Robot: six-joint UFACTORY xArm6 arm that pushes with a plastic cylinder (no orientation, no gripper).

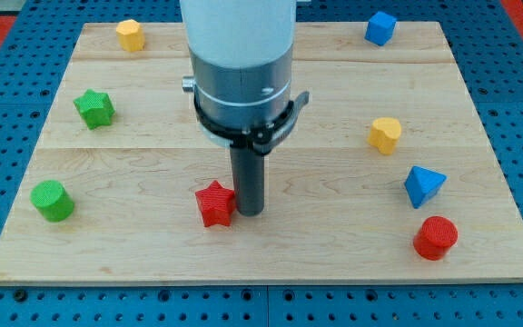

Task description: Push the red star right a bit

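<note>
Two red (215,203), green (93,107), yellow (130,34), blue (380,27) blocks

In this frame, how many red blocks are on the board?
2. The red star lies near the view's bottom centre, just left of my tip. The red cylinder sits at the view's bottom right. The arm could hide another.

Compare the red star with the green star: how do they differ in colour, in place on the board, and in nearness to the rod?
The red star is red; the green star is green. The red star lies near the view's bottom, about the middle; the green star lies higher, toward the view's left. My tip stands right beside the red star, on its right, but far from the green star. Both are star-shaped and look alike in size.
</note>
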